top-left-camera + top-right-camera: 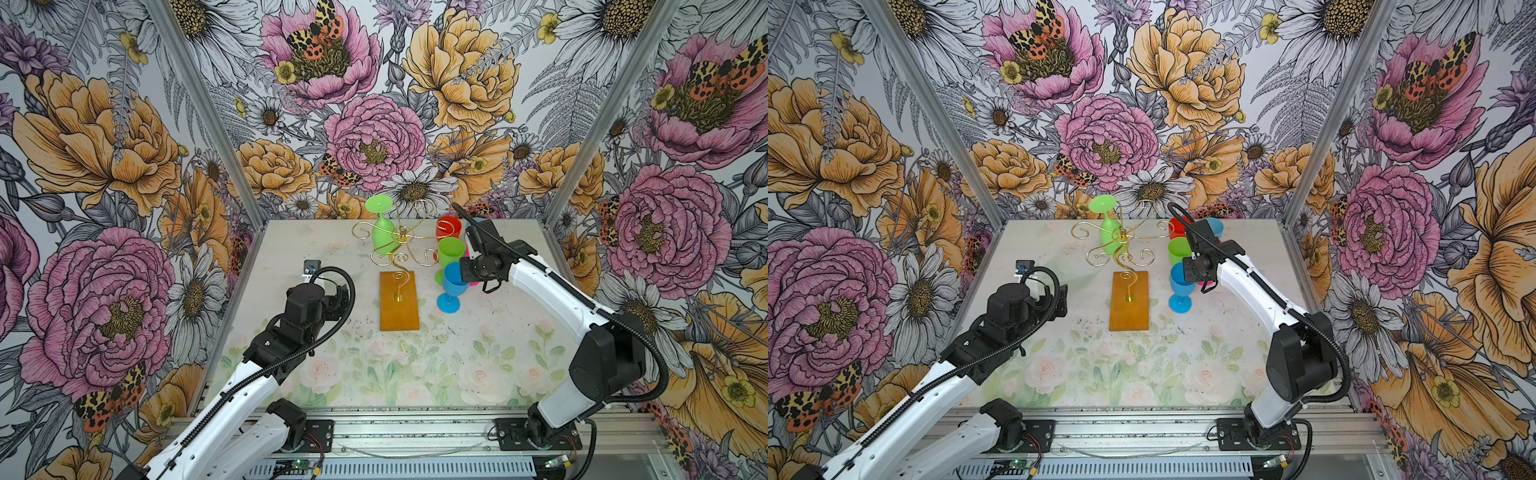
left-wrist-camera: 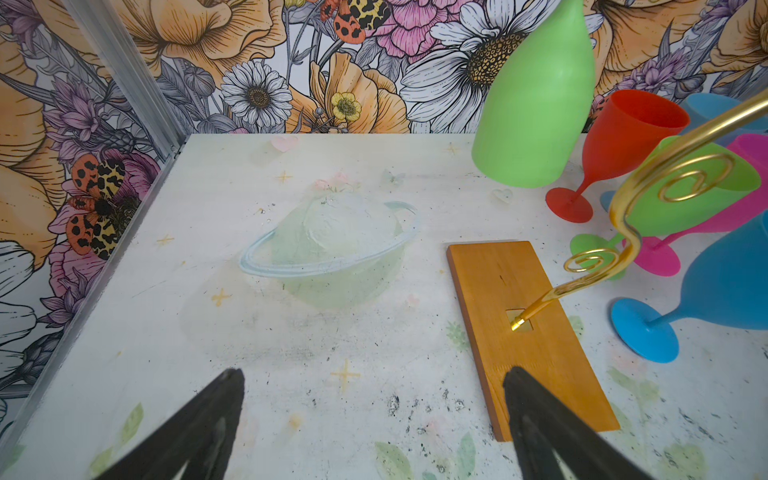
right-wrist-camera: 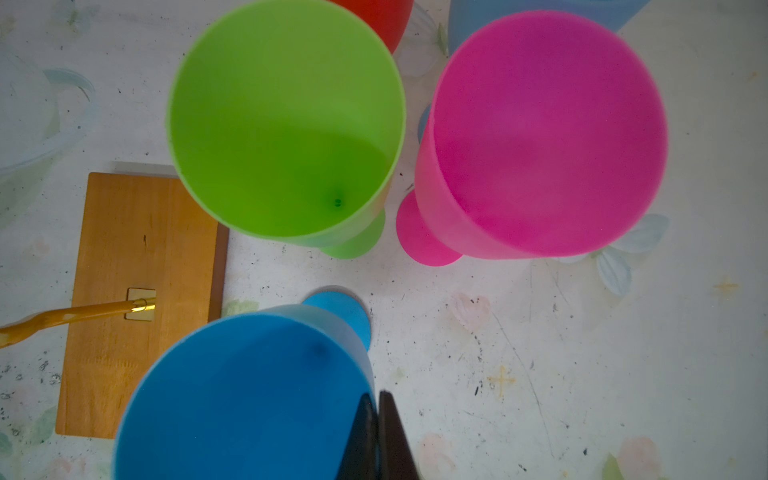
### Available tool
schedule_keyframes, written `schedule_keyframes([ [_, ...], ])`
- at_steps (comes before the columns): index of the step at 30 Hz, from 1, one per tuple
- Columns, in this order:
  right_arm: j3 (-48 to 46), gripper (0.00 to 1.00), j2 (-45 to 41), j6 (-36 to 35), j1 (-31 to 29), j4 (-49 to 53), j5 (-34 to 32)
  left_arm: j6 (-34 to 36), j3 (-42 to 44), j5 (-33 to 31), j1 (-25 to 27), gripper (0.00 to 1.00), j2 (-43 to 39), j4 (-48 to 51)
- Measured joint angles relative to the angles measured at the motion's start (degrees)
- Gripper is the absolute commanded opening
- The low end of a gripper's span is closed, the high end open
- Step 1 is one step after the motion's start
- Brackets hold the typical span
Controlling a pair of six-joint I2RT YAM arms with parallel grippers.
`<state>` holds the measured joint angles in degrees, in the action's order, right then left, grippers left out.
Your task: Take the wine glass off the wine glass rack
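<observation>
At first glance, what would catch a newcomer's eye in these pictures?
The loud floral wallpaper covers all three walls. Then a light green wine glass hanging upside down on the gold wine glass rack at the back of the table, and beside it, on the right, a bright cluster of upright wine glasses.

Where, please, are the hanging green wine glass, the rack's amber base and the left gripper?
hanging green wine glass [image 1: 383,237]: in a top view, on its upside-down bowl.
rack's amber base [image 1: 401,318]: in a top view, on its bare wood.
left gripper [image 2: 374,376]: left wrist view, midway between its open fingertips.
</observation>
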<state>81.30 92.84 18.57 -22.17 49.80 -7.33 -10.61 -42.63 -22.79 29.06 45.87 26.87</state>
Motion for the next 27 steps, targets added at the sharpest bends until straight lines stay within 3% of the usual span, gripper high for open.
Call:
schedule_keyframes([
  [5,0.20,0.00,0.63,0.00,0.00,-0.55,0.00,0.00,0.00,0.24,0.00,0.99,0.00,0.00],
  [13,0.31,0.13,0.98,0.13,0.00,-0.87,0.07,0.00,0.00,1.68,-0.50,0.99,0.00,0.00],
  [22,0.31,0.39,1.33,0.46,-0.04,-1.01,1.88,-1.09,-1.55,8.46,-7.26,0.99,0.87,0.31],
  [27,0.33,0.61,-0.02,0.22,-0.02,-0.98,3.13,-1.53,-5.79,13.64,-11.82,0.98,3.21,0.33],
])
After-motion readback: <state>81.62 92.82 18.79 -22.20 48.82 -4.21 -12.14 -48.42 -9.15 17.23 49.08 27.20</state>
